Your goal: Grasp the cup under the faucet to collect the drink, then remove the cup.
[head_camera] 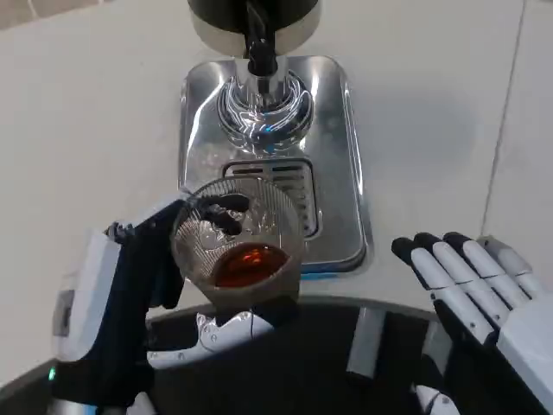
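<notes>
We see our left hand (143, 277) gripping the cup (239, 251), already holding amber drink, at six o'clock from the faucet (259, 54) over the steel drip tray (337, 173), so filling looks done. Our right hand (471, 285) waits open at four o'clock above the counter (86, 112). The dispenser's top is cut off.

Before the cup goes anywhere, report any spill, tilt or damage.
Nothing stands out. The left hand holds the clear cup upright, with amber drink low in its bottom, near the front edge of the steel drip tray. No liquid shows on the white table. The right hand waits open.
</notes>
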